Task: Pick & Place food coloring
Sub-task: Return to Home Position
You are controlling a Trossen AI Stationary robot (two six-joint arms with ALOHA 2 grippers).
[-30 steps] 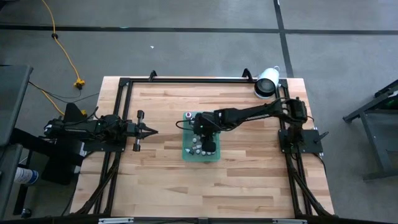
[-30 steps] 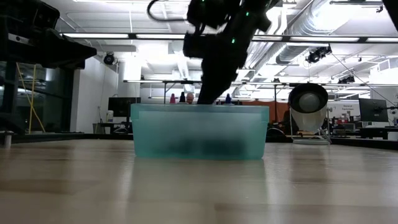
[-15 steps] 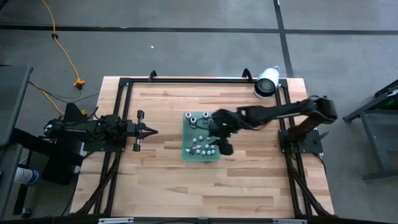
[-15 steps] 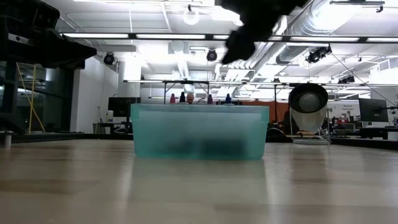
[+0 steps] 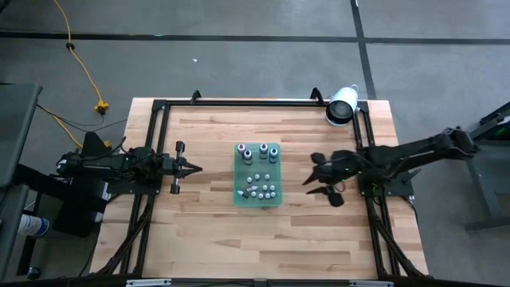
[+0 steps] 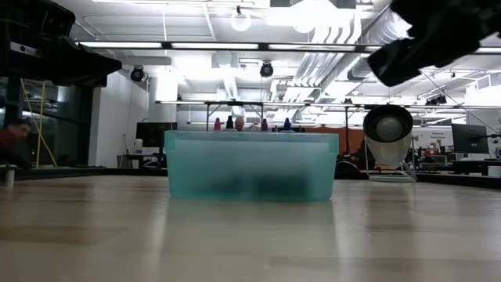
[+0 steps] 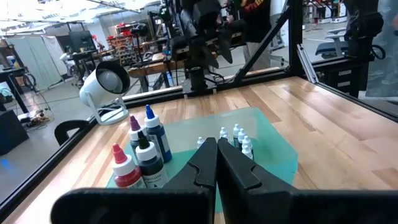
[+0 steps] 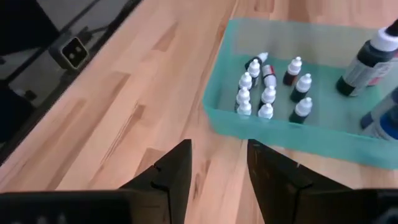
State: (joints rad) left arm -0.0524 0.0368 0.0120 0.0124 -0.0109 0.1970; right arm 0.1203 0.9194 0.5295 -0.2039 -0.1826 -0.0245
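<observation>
High view looks straight down on a wooden bench (image 5: 207,231) with a translucent green tray (image 5: 237,171) near its centre. All the food coloring (image 5: 261,190) in sight sits inside that tray. Four larger bottles (image 5: 248,155) with coloured caps stand at the tray's 12 o'clock end. A tight cluster of small bottles (image 8: 267,87) with whitish caps stands at its 6 o'clock end, and bare tray floor separates the two groups.

From the left wrist camera the larger bottles show red, black, blue and purple-pink caps and stand upright, close to one another. In the low view only their tips rise above the tray's rim.

The left gripper (image 5: 195,167) lies at 9 o'clock from the tray, well apart from it, with its fingers pressed together and holding nothing. The right gripper (image 5: 311,170) is at 3 o'clock from the tray, clear of its wall, with its fingers spread apart and nothing between them. The low view shows that arm raised well above the bench surface.

A white cylinder (image 5: 343,105) on a small stand sits at about 1 o'clock from the tray, by the far corner of the bench, and touches neither arm.
</observation>
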